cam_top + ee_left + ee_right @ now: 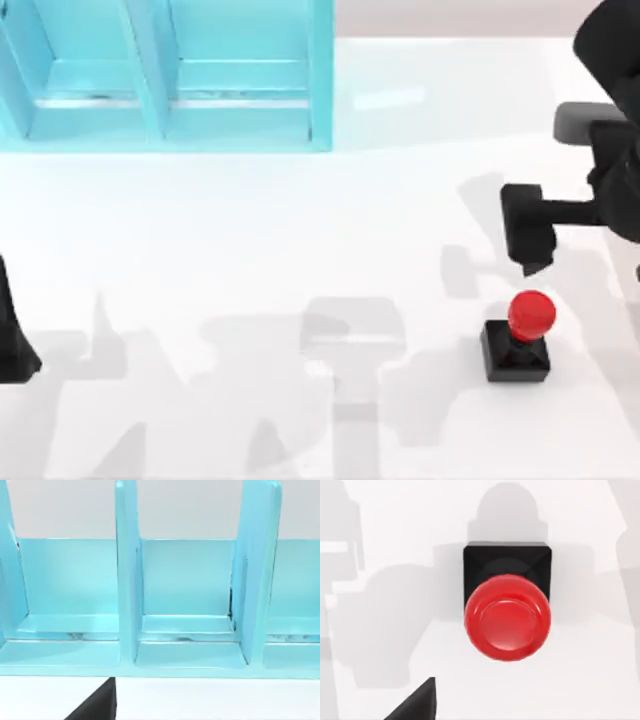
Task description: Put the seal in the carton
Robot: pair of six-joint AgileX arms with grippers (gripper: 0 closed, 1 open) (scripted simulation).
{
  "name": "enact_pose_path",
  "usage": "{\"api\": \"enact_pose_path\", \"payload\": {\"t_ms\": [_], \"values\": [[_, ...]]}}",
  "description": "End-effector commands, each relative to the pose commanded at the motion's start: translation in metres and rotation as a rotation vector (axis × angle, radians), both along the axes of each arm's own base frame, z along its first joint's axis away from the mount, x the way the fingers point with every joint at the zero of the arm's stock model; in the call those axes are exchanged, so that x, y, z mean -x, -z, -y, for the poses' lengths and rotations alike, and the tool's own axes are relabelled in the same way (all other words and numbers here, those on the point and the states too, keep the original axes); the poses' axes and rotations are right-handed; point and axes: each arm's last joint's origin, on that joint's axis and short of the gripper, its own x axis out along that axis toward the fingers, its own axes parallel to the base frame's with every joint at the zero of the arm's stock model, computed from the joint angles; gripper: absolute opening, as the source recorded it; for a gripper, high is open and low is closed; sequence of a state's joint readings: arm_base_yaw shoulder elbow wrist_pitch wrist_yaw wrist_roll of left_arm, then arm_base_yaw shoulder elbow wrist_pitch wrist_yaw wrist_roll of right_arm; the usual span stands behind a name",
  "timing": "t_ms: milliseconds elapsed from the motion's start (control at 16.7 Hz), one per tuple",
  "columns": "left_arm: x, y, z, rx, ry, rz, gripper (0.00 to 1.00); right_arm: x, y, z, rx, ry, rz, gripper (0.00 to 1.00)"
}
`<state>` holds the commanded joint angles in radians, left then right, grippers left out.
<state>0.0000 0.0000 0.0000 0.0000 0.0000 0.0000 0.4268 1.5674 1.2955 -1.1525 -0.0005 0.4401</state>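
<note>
The seal (pixel 520 337), a black square block with a glossy red ball knob, stands upright on the white table at the right, toward the front. The right wrist view looks straight down on the seal (pixel 507 617). My right gripper (pixel 531 250) hangs just behind the seal, apart from it and holding nothing. The carton (pixel 321 90), a light blue box split into compartments, sits at the back left. In the left wrist view the carton (pixel 127 585) shows its upright dividers. My left arm (pixel 12 345) is parked at the table's left edge.
White tabletop (pixel 300 230) stretches between the seal and the carton, with only arm shadows on it. The right arm's dark body (pixel 610 130) reaches in from the back right corner.
</note>
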Motion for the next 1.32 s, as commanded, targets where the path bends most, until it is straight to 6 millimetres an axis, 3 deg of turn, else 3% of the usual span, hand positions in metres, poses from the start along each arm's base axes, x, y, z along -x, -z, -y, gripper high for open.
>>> {"api": "enact_pose_path", "payload": {"t_ms": [300,720,1200,1320], "values": [[0.0,0.0,0.0,0.0,0.0,0.0,1.0,-0.022,0.007,-0.03,0.058,-0.001,-0.128,1.0],[0.0,0.0,0.0,0.0,0.0,0.0,1.0,-0.024,0.013,-0.03,0.061,0.001,-0.134,1.0],[0.0,0.0,0.0,0.0,0.0,0.0,1.0,-0.025,0.096,-0.032,0.058,-0.001,-0.127,1.0],[0.0,0.0,0.0,0.0,0.0,0.0,1.0,-0.023,0.107,-0.031,0.061,-0.001,-0.133,1.0]]}}
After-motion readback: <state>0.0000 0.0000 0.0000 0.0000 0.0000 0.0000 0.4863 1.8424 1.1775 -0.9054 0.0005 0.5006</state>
